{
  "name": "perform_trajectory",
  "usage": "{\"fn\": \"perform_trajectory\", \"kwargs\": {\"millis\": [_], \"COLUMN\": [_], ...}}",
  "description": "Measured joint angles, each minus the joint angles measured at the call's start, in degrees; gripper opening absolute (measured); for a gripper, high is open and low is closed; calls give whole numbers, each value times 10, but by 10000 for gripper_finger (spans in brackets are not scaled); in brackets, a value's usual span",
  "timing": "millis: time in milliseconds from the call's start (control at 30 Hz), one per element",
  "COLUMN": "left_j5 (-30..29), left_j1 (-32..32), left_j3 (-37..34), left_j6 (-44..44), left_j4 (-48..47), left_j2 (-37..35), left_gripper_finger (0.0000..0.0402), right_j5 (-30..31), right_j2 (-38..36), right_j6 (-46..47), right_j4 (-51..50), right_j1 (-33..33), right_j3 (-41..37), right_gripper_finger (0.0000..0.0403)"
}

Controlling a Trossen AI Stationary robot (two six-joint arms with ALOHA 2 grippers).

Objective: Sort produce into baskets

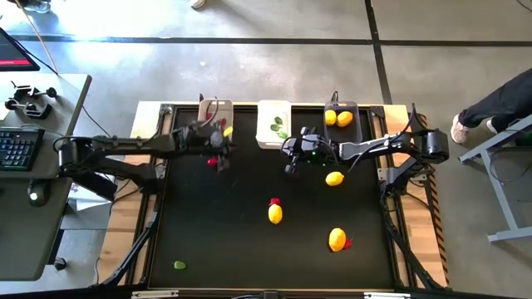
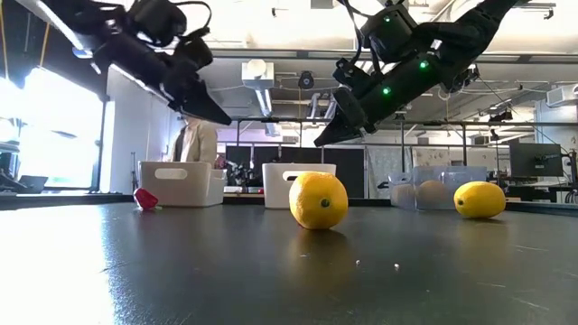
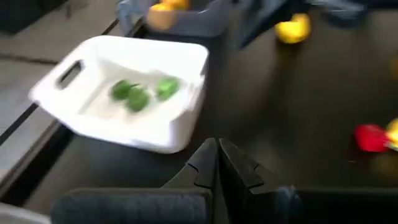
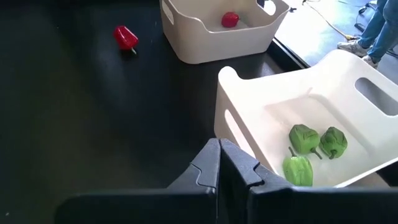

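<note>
Produce is lying scattered: three green pieces (image 4: pixel 314 149) in the white basket (image 1: pixel 273 124) at twelve o'clock, lemons (image 1: pixel 337 117) in the dark basket (image 1: pixel 341 113) beside it, a red piece (image 4: pixel 230 19) in the beige basket (image 4: pixel 217 28). Left gripper (image 1: pixel 218 154) is hovering at ten o'clock, jaws pressed together, empty. Right gripper (image 1: pixel 293 159) is hanging below the white basket, jaws likewise pressed together.
</note>
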Motion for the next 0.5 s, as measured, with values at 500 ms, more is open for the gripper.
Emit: {"fn": "perform_trajectory", "kwargs": {"millis": [500], "left_j5": [0], "left_j1": [-152], "left_j3": [-157], "left_j6": [14], "left_j4": [271], "left_j2": [-9], "left_gripper_finger": [3], "right_j5": [-27], "right_j2": [0], "right_j6": [23], "right_j4": [-47], "right_j1": [21], "right_j3": [0], "right_gripper_finger": [0]}}
